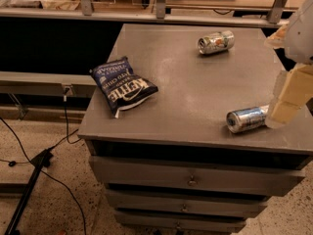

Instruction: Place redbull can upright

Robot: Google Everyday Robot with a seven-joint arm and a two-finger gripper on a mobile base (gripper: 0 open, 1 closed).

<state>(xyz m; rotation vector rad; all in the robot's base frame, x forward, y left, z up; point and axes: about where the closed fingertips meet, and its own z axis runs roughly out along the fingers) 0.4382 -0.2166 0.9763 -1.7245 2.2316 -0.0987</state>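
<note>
The redbull can [246, 119], slim and silver with blue-grey markings, lies on its side near the front right edge of the grey cabinet top [195, 82]. Its open end points left toward the camera. My gripper [279, 112], cream-coloured, comes in from the right edge of the view. It hovers well above the top and hides the can's right end from view. The arm's white body fills the upper right corner.
A shorter silver can with green and orange print [215, 42] lies on its side at the back of the top. A dark blue chip bag [122, 84] lies at the left edge. Drawers are below the top; cables and a stand lie on the floor at the left.
</note>
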